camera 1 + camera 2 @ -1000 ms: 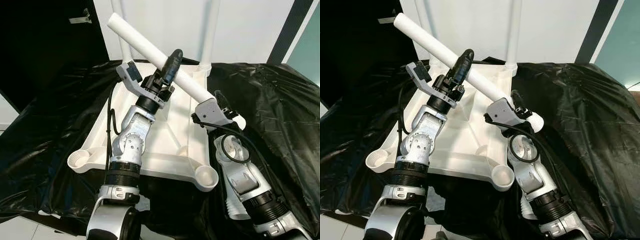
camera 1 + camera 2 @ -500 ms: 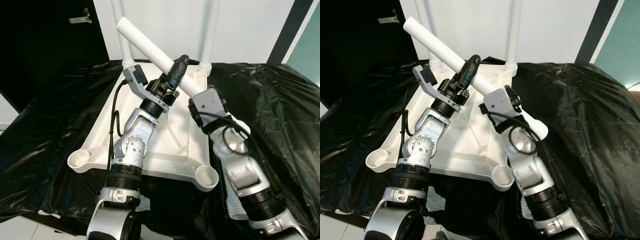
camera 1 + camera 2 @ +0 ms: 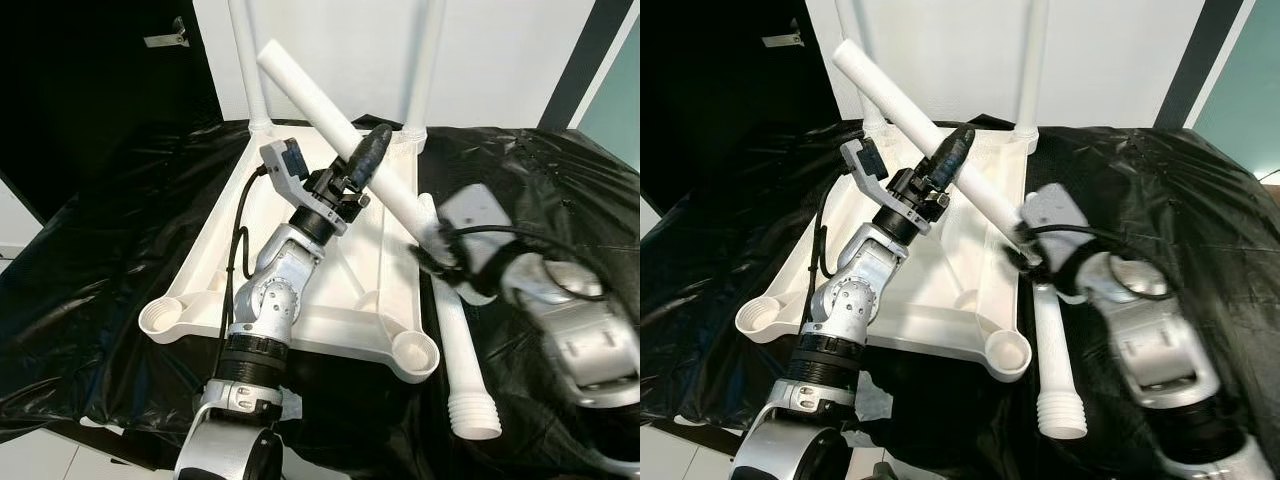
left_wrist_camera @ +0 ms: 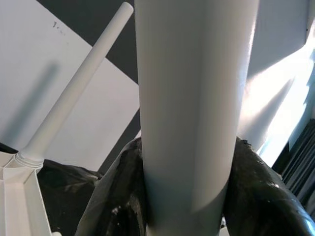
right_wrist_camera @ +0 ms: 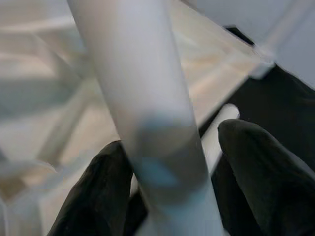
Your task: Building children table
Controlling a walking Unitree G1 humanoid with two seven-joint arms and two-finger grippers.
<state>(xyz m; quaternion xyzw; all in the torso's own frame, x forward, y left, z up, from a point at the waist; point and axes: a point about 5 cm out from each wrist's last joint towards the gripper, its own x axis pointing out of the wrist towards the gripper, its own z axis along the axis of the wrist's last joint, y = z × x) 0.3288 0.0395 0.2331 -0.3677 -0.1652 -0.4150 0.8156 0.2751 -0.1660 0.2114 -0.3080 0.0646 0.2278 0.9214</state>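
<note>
— Where is the loose leg (image 3: 330, 110)?

— Slanting above the upturned white tabletop (image 3: 300, 300), which lies on black sheeting (image 3: 110, 230). The left gripper (image 3: 368, 160) pinches it about midway along; the left wrist view shows a black finger (image 4: 268, 196) pressed to each side of the tube.

— And the right gripper (image 3: 432, 240)?

— At the leg's lower end, just off the tabletop's right edge. The head views blur it. In the right wrist view its fingers (image 5: 256, 167) stand spread on either side of the tube with a gap showing, so not clamped.

— Anything else around the tabletop?

— Two legs stand upright in its far corners; the left wrist view catches one (image 4: 74, 88) in its socket. The head views show another leg (image 3: 462, 360) lying on the sheeting beside the tabletop's right edge, ribbed end nearest the camera. Both near corner sockets (image 3: 413, 352) are open.
</note>
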